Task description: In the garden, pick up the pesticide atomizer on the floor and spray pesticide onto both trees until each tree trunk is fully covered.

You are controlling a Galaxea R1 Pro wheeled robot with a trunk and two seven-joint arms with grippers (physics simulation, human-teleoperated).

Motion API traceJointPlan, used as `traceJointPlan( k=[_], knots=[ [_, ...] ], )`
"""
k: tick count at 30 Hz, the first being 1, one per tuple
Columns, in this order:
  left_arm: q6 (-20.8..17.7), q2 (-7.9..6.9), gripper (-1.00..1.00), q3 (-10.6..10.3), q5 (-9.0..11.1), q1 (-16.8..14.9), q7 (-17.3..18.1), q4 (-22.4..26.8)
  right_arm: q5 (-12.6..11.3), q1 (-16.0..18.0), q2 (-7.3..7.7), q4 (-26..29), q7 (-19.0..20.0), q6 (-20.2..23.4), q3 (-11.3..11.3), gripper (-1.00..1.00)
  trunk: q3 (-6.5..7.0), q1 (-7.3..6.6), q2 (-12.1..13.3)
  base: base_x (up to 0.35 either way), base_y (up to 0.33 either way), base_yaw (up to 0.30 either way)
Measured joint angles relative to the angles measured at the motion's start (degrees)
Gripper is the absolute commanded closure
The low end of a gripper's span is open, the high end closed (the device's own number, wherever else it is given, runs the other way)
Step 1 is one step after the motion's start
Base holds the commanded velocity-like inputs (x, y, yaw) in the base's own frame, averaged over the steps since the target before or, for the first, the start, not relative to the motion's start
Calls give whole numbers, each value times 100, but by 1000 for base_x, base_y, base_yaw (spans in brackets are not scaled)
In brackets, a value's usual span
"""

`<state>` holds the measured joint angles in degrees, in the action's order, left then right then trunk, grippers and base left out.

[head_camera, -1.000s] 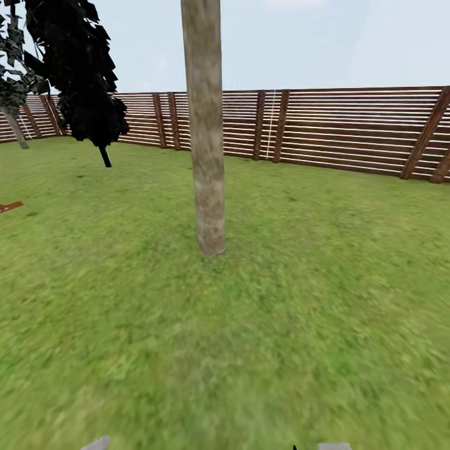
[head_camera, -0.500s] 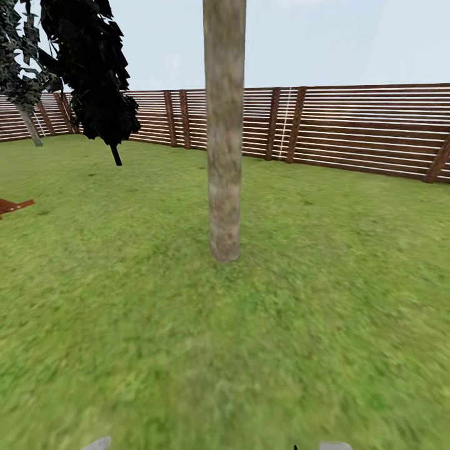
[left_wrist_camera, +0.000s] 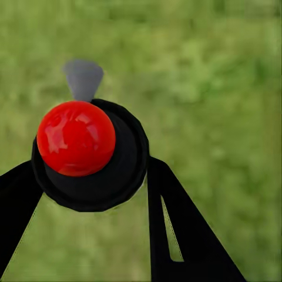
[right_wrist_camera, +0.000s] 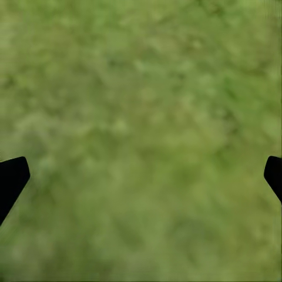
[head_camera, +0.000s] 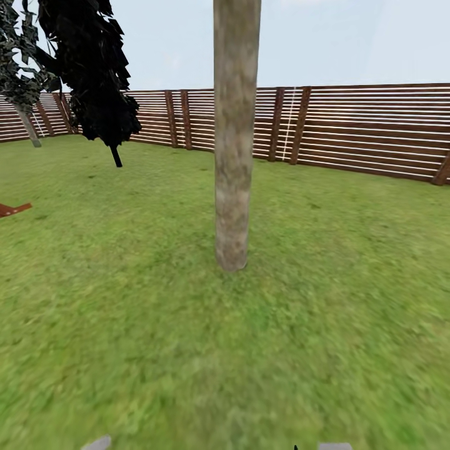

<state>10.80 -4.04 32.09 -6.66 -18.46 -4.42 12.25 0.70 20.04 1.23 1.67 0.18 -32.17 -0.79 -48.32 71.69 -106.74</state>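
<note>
On the lawn ahead of the robot, a thick tree trunk rises from the grass near the middle of the head view. The trunk is mottled grey-brown, close to upright, and runs out of the top of the picture. Behind it, a brown fence of horizontal wooden slats borders the grass. To the left stands a dark, ragged-leaved tree on a thin black stem, and a slimmer pale-stemmed tree stands beyond it near the fence. A reddish-brown wooden piece lies on the grass at the left edge.

In the left wrist view, the left pincer is clenched on the spray bottle, whose round black body carries a glossy red cap and a grey nozzle, above blurred grass.

In the right wrist view, the right pincer is released, with its black fingertips set wide apart over grass.
</note>
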Motion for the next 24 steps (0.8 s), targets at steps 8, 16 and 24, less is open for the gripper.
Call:
traceJointPlan(
  k=[8, 16, 24],
  knots=[
    [-5, 0, 100, 0, -6, 0, 5, 1, -9, 0, -9, 0, -7, 0, 0, -100, 0, 0, 0, 283, 42, 0],
    [-7, -2, 100, 0, 0, 0, 3, 5, -9, 0, -9, 0, -9, 0, 0, -100, 0, 0, 0, 14, 0, 0],
    [-7, -7, 100, 5, 2, 0, -1, 2, -9, 0, -9, 0, -6, 0, 0, -100, 0, 0, 0, 0, 0, 0]
  ],
)
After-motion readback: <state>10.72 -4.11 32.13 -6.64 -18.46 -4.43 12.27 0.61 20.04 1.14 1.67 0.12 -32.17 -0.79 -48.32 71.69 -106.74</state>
